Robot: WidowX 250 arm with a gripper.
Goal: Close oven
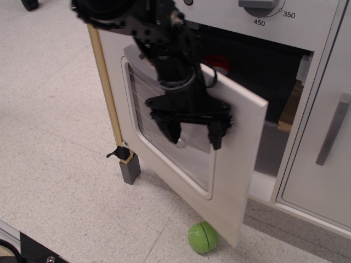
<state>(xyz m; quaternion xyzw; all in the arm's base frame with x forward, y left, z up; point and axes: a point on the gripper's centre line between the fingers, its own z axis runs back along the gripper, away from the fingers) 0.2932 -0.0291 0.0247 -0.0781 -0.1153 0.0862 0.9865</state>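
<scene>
The white toy oven (285, 33) stands at the right, its dark inside (258, 76) showing. Its big white door (236, 175) with the rounded wire-lined window (192, 156) hangs part open, hinged at the left and swung out toward me. My black gripper (194, 131) is open, fingers pointing down, right in front of the window near its right side. One fingertip (216, 141) lies over the door's white frame. The grey bar handle (140, 55) is mostly hidden behind my arm. A red and white thing (219, 61) sits inside the oven.
A green ball (203, 236) lies on the speckled floor under the door's lower corner. A wooden post with a grey foot (130, 170) stands left of the door. A narrow white cabinet door with a vertical grey handle (333, 129) is at the right.
</scene>
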